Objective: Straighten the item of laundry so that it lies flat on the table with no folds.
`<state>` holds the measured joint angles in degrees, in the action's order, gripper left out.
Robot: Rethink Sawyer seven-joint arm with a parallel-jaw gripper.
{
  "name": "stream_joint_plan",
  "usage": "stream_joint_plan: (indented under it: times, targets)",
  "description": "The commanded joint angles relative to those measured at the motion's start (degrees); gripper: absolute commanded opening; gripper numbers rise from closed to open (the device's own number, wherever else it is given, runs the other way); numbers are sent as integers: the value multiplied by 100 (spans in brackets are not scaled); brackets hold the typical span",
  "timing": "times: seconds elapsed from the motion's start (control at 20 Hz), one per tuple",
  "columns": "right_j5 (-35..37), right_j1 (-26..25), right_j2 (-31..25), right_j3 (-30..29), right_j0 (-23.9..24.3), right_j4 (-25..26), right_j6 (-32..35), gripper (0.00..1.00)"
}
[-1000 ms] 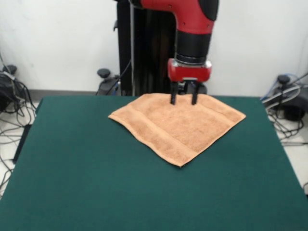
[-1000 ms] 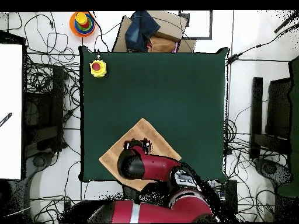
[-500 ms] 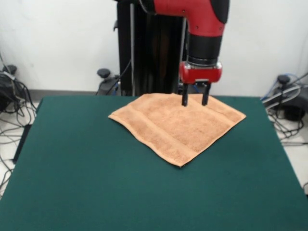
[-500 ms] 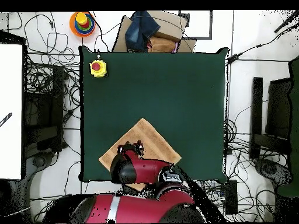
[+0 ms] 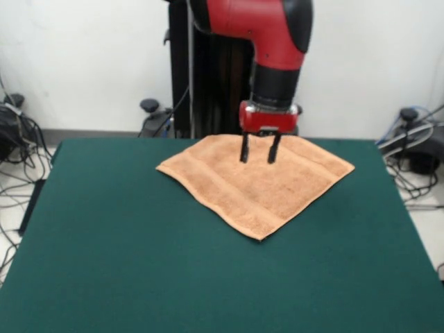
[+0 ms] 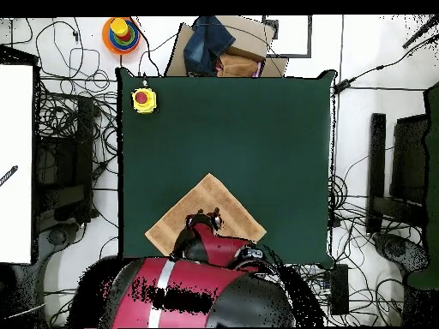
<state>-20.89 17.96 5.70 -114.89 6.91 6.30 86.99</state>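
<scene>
- Front view: the red and black arm (image 5: 267, 31) comes down from the top and bends so its last part points straight down at the towel (image 5: 257, 182).
- The gripper (image 5: 257, 151) hangs over the middle of the towel.
- Its 2 black fingers (image 5: 244, 148) point down with a clear gap between them. They are spread apart and hold nothing.
- The finger tips do not touch the towel but stop well above it.
- The towel is peach-orange and lies like a diamond on the green table (image 5: 125, 263), toward the back edge and a bit right of the middle.
- 1 corner points at the camera. A woven band runs along the front left edge.
- The towel looks mostly flat. The left corner seems a little wavy.
- Overhead view: the arm (image 6: 206, 296) is big and covers the bottom corner of the towel (image 6: 219, 206).
- Only the top of the gripper (image 6: 202, 224) shows here, so the fingers are hard to see from above.
- A yellow box with a red button (image 6: 143, 100) sits at the top left corner of the table (image 6: 257, 128), well apart from the towel.
- The arm is cut off at the top of the front view.
</scene>
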Motion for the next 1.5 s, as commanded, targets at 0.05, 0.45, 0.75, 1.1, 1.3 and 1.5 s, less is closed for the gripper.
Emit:
stream_joint_plan:
  times: [0.05, 0.45, 0.75, 1.1, 1.3, 1.5]
  targets:
    - [-996, -1349, -152, 1175, 532, 164, 1094, 100]
    - [-1377, -1759, -121, 1475, 434, 78, 969, 100]
    - [-1483, -1848, -216, 1542, 420, 9, 1050, 100]
    - [-1489, -1974, -365, 1669, 274, -144, 1094, 100]
    - [-1505, -2203, -360, 2047, 218, -172, 954, 100]
    - [-1387, -2305, -379, 2136, 307, -154, 965, 100]
